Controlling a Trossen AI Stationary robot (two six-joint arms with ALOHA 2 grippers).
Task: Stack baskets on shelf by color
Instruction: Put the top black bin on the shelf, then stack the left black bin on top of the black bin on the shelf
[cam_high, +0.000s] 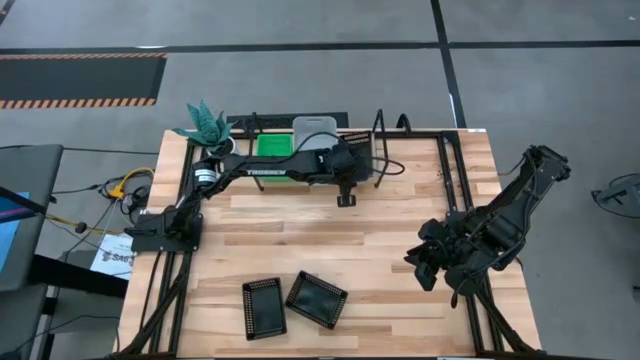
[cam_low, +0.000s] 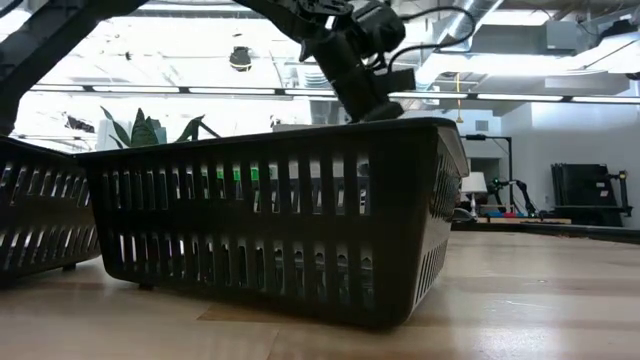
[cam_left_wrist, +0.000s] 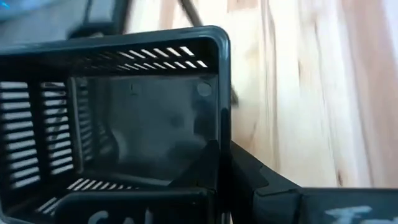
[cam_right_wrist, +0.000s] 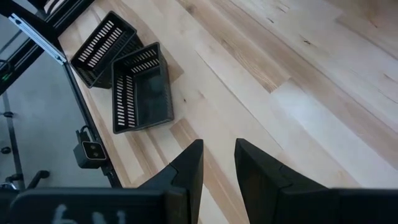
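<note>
Between the left jaws (cam_left_wrist: 224, 180), clamped tight, sits a black basket's (cam_left_wrist: 124, 112) wall.

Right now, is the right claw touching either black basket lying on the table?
Apart. The right wrist view shows a clear stretch of bare wood between the right claw and the nearer black basket.

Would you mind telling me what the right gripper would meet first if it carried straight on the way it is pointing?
Probably bare tabletop. The right gripper, jaws apart and empty, points down at open wood. The two black baskets lie off to one side of that line, though depth is hard to judge.
</note>
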